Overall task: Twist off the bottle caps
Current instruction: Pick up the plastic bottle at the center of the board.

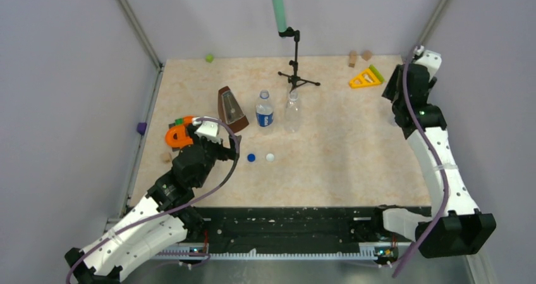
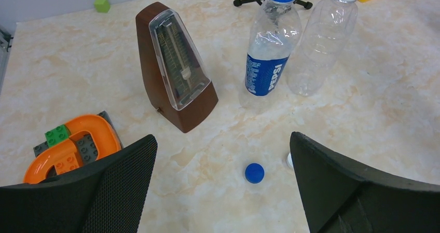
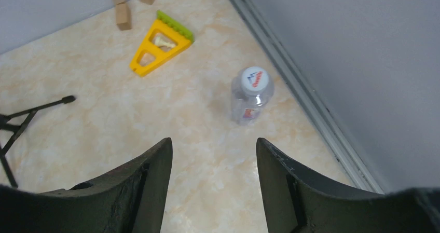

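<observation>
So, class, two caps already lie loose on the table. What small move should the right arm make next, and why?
Probably ease the right arm's jaws forward and down over the white cap of the bottle by the wall. That cap looks still screwed on. The jaws stand open with nothing between them, and the bottle stands upright just ahead of them, a little to the right.

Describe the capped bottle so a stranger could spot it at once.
Follow the right wall's rail from the yellow triangle toward the near edge: one small clear bottle stands alone by that rail. Unlike the two mid-table bottles, it wears a white cap.
</observation>
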Action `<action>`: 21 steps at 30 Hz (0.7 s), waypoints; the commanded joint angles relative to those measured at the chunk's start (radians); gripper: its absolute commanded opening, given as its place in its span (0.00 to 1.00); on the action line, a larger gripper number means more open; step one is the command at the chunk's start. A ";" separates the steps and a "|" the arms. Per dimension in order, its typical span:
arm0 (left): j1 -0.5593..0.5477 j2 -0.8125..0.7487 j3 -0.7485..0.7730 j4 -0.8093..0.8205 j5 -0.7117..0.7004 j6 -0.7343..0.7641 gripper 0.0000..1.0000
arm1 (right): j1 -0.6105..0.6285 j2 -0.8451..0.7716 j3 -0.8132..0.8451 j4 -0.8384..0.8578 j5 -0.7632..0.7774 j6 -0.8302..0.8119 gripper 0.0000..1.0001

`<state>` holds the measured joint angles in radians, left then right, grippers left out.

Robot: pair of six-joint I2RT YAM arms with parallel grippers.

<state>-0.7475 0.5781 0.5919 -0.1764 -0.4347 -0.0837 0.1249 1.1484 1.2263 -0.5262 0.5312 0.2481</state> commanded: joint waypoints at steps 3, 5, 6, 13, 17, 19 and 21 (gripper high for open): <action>0.004 0.000 0.007 0.040 0.013 -0.009 0.99 | -0.168 0.030 0.071 -0.008 -0.163 0.004 0.59; 0.004 0.002 0.002 0.044 0.017 -0.012 0.99 | -0.193 0.065 0.092 -0.023 -0.192 -0.007 0.59; 0.004 0.002 0.002 0.044 0.021 -0.011 0.99 | -0.201 0.085 0.108 -0.039 -0.188 -0.011 0.59; 0.004 0.001 0.005 0.041 0.019 -0.011 0.99 | -0.313 0.183 0.139 -0.050 -0.276 -0.018 0.57; 0.004 0.000 -0.007 0.051 0.013 -0.019 0.99 | -0.334 0.223 0.131 -0.042 -0.283 -0.035 0.57; 0.004 -0.002 -0.020 0.062 0.012 -0.025 0.99 | -0.340 0.249 0.140 -0.044 -0.302 -0.038 0.57; 0.004 -0.004 -0.028 0.067 0.015 -0.030 0.99 | -0.344 0.278 0.153 -0.044 -0.303 -0.040 0.56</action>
<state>-0.7475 0.5785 0.5838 -0.1669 -0.4236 -0.0883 -0.2054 1.3872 1.3186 -0.5709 0.2676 0.2283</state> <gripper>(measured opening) 0.986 0.568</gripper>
